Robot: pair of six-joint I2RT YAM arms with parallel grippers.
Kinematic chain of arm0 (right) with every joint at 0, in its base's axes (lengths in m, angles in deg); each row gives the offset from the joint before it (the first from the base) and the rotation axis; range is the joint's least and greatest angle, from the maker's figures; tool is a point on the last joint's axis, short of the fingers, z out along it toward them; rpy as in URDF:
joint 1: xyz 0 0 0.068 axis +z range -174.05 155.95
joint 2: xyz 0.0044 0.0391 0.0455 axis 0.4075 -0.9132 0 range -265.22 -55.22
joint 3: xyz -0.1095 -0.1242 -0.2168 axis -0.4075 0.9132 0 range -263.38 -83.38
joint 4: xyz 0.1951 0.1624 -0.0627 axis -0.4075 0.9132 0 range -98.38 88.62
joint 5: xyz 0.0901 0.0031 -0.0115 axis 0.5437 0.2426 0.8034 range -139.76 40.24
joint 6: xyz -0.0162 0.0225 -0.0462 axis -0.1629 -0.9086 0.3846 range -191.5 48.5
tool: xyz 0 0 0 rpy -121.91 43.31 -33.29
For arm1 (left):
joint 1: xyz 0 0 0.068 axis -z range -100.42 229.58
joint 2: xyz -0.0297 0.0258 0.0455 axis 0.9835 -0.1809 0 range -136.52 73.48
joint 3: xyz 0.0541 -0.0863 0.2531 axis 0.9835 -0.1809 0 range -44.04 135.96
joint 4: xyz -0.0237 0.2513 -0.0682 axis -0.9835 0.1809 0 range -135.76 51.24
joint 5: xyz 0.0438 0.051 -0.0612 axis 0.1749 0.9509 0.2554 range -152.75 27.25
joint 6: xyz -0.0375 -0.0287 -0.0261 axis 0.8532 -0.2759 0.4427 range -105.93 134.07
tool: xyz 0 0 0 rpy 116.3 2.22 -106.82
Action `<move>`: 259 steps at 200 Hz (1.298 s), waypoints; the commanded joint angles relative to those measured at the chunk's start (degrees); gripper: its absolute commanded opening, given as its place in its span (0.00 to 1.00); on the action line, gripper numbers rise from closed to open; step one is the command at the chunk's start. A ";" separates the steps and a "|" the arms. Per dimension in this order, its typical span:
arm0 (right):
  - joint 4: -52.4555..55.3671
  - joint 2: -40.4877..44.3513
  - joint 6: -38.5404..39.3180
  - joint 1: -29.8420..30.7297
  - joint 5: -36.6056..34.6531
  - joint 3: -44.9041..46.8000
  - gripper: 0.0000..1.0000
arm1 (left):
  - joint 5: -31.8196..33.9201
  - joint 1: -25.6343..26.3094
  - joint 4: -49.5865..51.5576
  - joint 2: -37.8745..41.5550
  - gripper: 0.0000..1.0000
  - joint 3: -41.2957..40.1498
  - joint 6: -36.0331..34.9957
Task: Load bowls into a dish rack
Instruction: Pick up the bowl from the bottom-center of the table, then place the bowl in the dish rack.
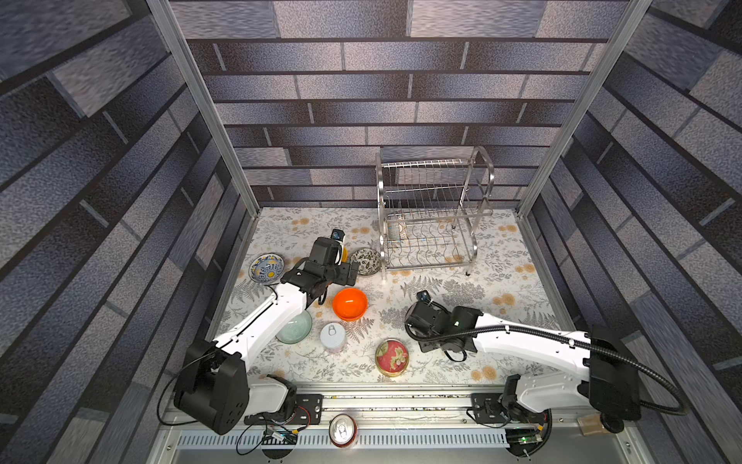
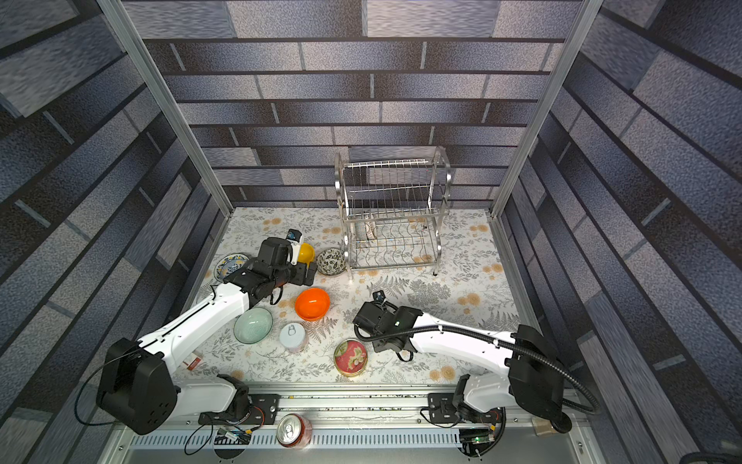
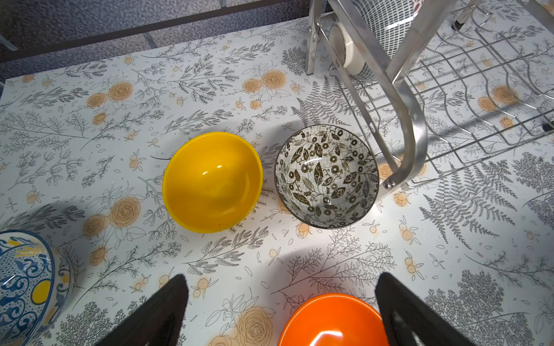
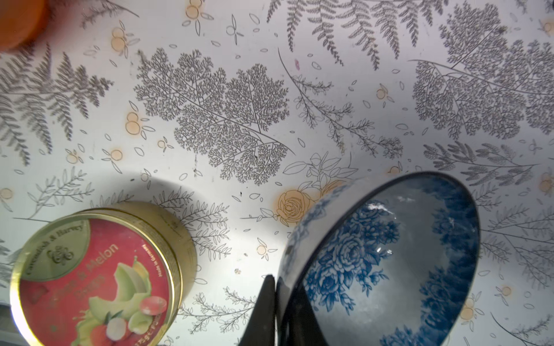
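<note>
While right pincer [image 4: 275, 280] clamps blue floral bowl [image 4: 389, 254] by rim, left pincer [image 3: 281, 277] gapes empty | glazed, stiff, likely slippery, chippable | rim-hold apt

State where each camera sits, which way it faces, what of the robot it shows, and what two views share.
Top views: high above the robot's base, looking down over the table to the dish rack; left arm and right arm show.
Left wrist: behind the open left gripper, facing the yellow bowl and dark floral bowl.
Right wrist: behind the right gripper, shut on the blue floral bowl, facing the table; red tin beside.
Shared: both wrist views show the orange bowl.
</note>
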 commanded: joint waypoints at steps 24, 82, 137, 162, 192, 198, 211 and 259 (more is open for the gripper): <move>-7.07 4.68 -0.36 -3.17 -0.21 1.87 0.11 | -1.17 -0.30 0.36 -0.21 1.00 1.51 0.90; -17.52 7.72 -0.22 -7.67 1.63 3.71 0.11 | -2.11 0.26 -0.07 0.42 1.00 1.19 0.71; -27.90 9.89 -0.73 -11.70 3.10 5.42 0.11 | -3.42 1.01 -0.51 0.91 1.00 0.83 0.41; -33.02 10.95 -2.32 -13.16 3.75 7.17 0.10 | -4.03 1.32 -0.79 0.95 1.00 0.65 0.47; -39.75 11.08 -4.90 -14.94 4.14 8.85 0.09 | -4.25 2.10 -0.96 1.20 1.00 0.57 0.36; -40.87 11.09 -5.41 -15.27 4.26 9.08 0.09 | -4.33 2.31 -0.96 1.30 1.00 0.57 0.21; -43.66 11.03 -6.77 -16.17 4.77 9.85 0.09 | -4.43 2.80 -1.03 1.67 1.00 0.43 -0.08; -51.80 9.77 -11.94 -19.35 7.40 11.32 0.09 | -5.48 4.33 -1.66 2.52 1.00 -0.13 -0.60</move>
